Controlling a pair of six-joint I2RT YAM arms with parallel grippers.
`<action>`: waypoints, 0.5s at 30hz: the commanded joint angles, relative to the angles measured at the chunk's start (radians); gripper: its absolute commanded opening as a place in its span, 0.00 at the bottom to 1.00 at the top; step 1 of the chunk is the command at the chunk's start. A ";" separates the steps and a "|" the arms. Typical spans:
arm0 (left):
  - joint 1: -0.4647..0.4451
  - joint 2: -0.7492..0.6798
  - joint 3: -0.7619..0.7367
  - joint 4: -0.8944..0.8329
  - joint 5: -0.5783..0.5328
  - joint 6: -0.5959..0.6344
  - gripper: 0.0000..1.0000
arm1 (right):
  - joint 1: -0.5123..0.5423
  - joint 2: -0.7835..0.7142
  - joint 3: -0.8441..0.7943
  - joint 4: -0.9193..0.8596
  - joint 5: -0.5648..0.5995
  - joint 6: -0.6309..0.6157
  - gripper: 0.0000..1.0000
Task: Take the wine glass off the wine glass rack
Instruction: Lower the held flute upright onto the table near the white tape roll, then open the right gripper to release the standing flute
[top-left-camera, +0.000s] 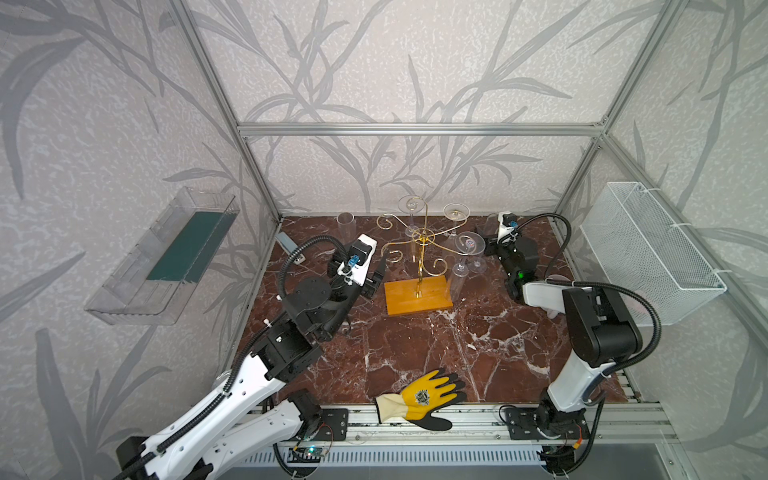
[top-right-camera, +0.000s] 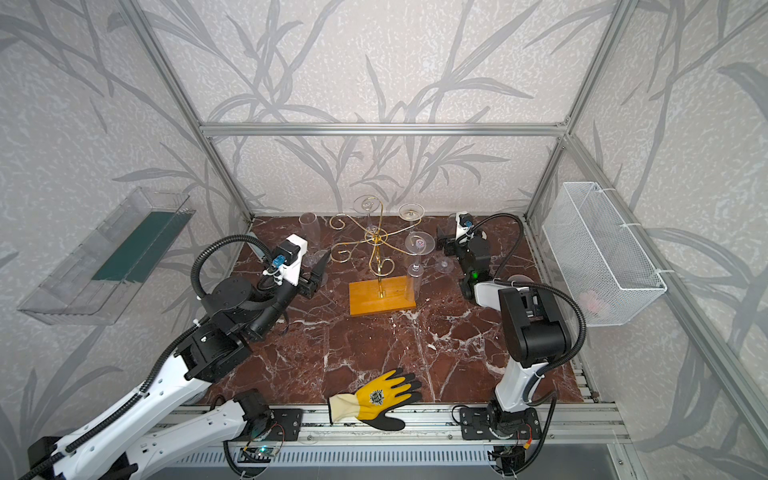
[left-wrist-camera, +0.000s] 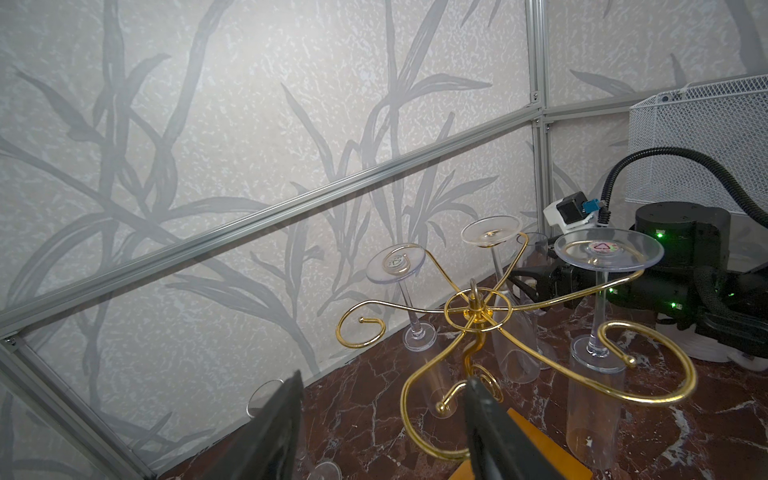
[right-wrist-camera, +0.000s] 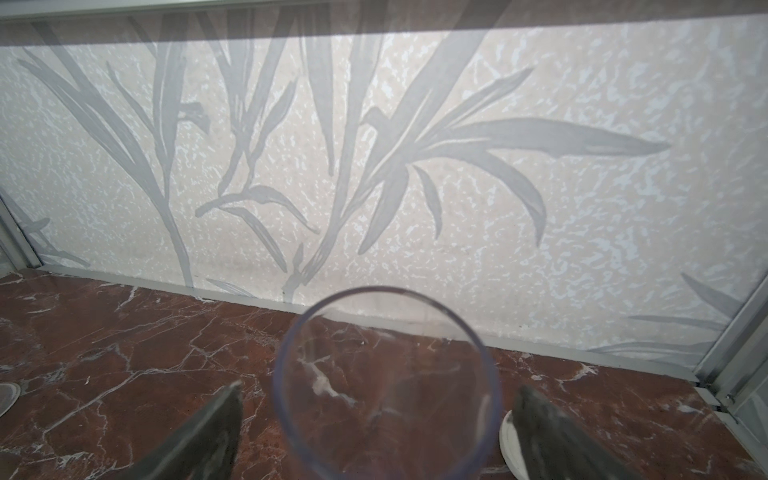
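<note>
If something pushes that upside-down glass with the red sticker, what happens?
The stickered wine glass probably swings: only its foot rests on a thin arm of the wine glass rack. Smooth and clear, likely slippery and breakable.

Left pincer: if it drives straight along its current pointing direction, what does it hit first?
Probably the wine glass rack: its nearest gold curled arm loops just ahead of the open left pincer, off toward one finger. Depth is hard to judge from the wrist view.

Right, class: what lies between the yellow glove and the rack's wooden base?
Nothing but bare marble tabletop lies between the glove and the base, as both top views show.
</note>
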 joint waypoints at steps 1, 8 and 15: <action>0.008 -0.018 0.039 -0.007 0.028 -0.017 0.64 | -0.009 -0.090 -0.021 -0.011 0.026 -0.009 0.99; 0.014 -0.039 0.040 -0.016 0.057 -0.034 0.64 | -0.022 -0.214 -0.072 -0.091 0.052 -0.015 0.99; 0.014 -0.100 -0.022 0.018 0.038 -0.073 0.64 | -0.025 -0.387 -0.056 -0.448 0.152 0.083 0.99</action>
